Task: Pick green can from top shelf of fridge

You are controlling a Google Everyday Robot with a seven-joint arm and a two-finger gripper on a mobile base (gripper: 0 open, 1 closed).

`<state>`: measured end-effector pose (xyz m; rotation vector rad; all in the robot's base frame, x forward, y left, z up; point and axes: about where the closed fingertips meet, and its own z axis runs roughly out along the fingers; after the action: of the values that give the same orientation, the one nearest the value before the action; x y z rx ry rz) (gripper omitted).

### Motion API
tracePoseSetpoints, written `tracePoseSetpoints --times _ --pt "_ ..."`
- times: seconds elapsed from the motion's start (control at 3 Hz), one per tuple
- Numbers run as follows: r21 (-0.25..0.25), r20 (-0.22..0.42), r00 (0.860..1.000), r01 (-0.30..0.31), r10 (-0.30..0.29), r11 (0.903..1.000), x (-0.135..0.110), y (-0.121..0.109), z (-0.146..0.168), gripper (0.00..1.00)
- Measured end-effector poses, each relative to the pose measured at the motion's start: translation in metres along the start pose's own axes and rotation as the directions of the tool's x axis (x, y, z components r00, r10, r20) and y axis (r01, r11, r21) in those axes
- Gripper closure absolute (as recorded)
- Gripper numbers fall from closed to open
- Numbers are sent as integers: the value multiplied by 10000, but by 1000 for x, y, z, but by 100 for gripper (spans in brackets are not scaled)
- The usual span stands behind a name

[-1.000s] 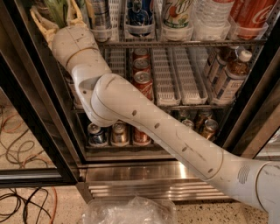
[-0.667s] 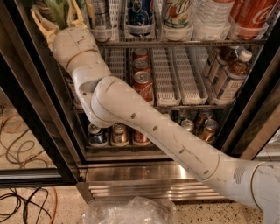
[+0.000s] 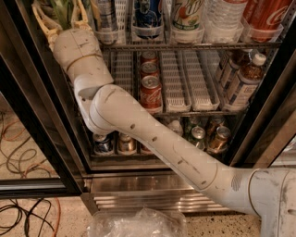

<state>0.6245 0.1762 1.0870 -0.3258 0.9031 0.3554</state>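
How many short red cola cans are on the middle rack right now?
3, in one lane of the middle rack: front can, middle can, back can. The arm may hide others. The gripper is top left at the green can.

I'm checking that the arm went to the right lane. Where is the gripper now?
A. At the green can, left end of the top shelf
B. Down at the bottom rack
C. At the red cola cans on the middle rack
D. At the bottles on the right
A: the gripper is up at the left end of the top shelf, right at the green can, above the red cola cans.
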Motion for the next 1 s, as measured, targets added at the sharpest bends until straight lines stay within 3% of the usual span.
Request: tracePoseSetpoints --times 1.0 --pt "85 44 9999 -123 123 9999 1 -1 3 100"
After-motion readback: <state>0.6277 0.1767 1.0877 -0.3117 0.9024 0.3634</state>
